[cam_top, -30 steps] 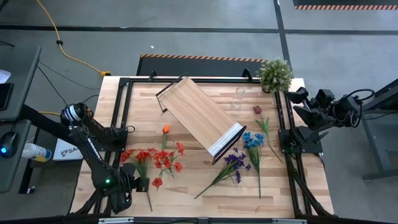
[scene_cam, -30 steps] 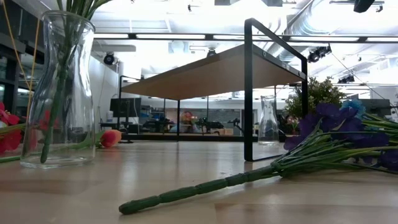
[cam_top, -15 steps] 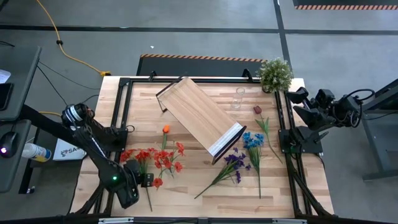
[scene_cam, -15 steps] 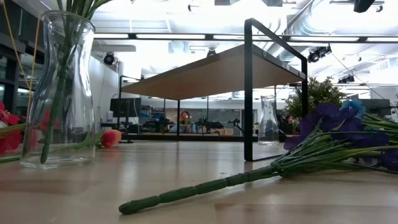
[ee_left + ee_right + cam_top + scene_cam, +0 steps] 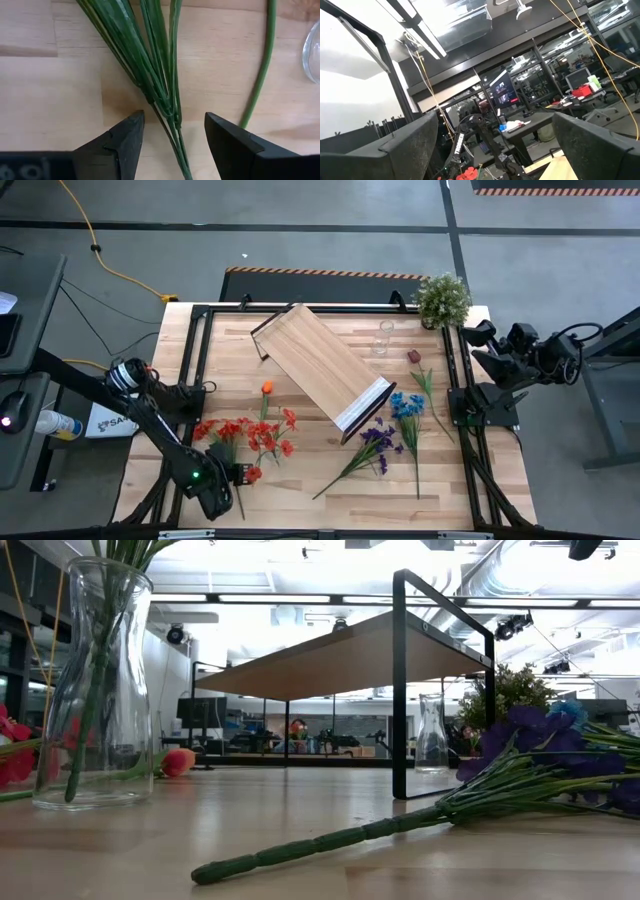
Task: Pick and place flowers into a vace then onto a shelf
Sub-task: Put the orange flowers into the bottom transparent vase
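Red and orange flowers (image 5: 250, 438) lie on the table at the near left, their green stalks (image 5: 165, 85) bunched together. My left gripper (image 5: 172, 135) points down over that bunch. It is open, with one finger on each side of the stalks and clear of them. A single orange bloom (image 5: 267, 388), blue flowers (image 5: 407, 405), purple flowers (image 5: 378, 440) and a maroon bloom (image 5: 414, 357) also lie flat on the table. The shelf (image 5: 320, 360) stands slanted across the middle. A small glass vase (image 5: 385, 338) stands behind it. My right gripper (image 5: 495, 145) is open, raised beyond the table's right edge.
A large glass vase (image 5: 95, 690) stands in the low view's left foreground with green stalks showing in it; its glass edge (image 5: 314, 50) is close to my left gripper. A lone stalk (image 5: 262, 65) lies beside the bunch. A potted plant (image 5: 442, 298) stands at the far right.
My left gripper has come down toward the red flowers' stalks and shifted a little toward the table's right edge, staying open. The flowers have not moved.
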You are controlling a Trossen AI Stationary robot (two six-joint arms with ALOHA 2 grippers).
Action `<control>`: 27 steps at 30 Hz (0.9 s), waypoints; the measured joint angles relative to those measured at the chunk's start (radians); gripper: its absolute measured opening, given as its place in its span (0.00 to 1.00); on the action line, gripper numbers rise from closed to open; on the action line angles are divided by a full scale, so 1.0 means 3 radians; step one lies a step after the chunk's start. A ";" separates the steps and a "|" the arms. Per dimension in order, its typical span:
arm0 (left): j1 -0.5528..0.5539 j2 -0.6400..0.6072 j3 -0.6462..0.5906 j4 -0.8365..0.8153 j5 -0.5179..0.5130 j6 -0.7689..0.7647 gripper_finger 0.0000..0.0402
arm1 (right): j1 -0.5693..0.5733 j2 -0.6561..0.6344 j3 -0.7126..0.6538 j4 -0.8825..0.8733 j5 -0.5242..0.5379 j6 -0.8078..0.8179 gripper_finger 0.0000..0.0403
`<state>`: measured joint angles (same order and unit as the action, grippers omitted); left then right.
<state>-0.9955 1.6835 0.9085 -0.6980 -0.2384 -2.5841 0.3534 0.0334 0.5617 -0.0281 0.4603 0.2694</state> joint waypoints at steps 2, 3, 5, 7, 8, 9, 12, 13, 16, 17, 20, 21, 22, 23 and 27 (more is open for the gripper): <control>0.0001 0.0001 0.0000 0.0004 -0.0022 0.0042 0.61 | 0.0000 0.0000 0.0000 0.0016 0.0002 0.0000 0.95; 0.0000 -0.0003 0.0000 0.0002 -0.0037 0.0058 0.61 | 0.0000 0.0000 0.0000 0.0024 0.0002 0.0000 0.95; -0.0001 -0.0009 0.0000 0.0000 -0.0050 0.0086 0.61 | 0.0000 0.0000 0.0000 0.0043 0.0000 -0.0001 0.95; -0.0001 -0.0009 0.0000 0.0001 -0.0050 0.0108 0.61 | 0.0000 0.0000 0.0000 0.0060 0.0001 0.0002 0.95; -0.0001 -0.0009 -0.0003 0.0002 -0.0053 0.0110 0.61 | 0.0000 0.0000 0.0000 0.0060 0.0001 0.0002 0.95; -0.0001 -0.0009 -0.0003 0.0002 -0.0055 0.0112 0.61 | 0.0000 0.0000 0.0000 0.0060 0.0001 0.0002 0.95; -0.0001 -0.0005 -0.0004 0.0002 -0.0059 0.0124 0.61 | 0.0000 0.0000 0.0000 0.0061 0.0001 0.0002 0.95; -0.0001 -0.0005 -0.0004 0.0002 -0.0061 0.0126 0.61 | 0.0000 0.0000 0.0000 0.0060 0.0001 0.0004 0.95; -0.0001 -0.0004 -0.0006 0.0003 -0.0064 0.0133 0.61 | 0.0000 0.0000 0.0000 0.0060 0.0001 0.0010 0.95; -0.0001 -0.0004 -0.0006 0.0003 -0.0066 0.0134 0.61 | 0.0000 0.0000 0.0001 0.0060 0.0001 0.0010 0.95; -0.0001 -0.0002 -0.0006 0.0007 -0.0071 0.0183 0.61 | 0.0000 0.0000 0.0000 0.0060 0.0001 0.0012 0.95; -0.0001 -0.0002 -0.0006 0.0009 -0.0071 0.0222 0.61 | 0.0000 0.0000 0.0000 0.0060 0.0001 0.0011 0.95; 0.0000 -0.0002 -0.0006 0.0010 -0.0071 0.0250 0.61 | 0.0000 0.0000 0.0000 0.0060 0.0001 0.0011 0.95; -0.0001 -0.0002 -0.0006 0.0013 -0.0070 0.0280 0.61 | 0.0000 0.0000 0.0000 0.0060 0.0001 0.0011 0.95; 0.0000 -0.0001 -0.0008 0.0013 -0.0057 0.0302 0.61 | 0.0000 0.0000 0.0000 0.0060 0.0001 0.0010 0.95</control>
<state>-0.9955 1.6833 0.9062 -0.6942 -0.2556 -2.4935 0.3534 0.0334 0.5617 -0.0101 0.4606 0.2726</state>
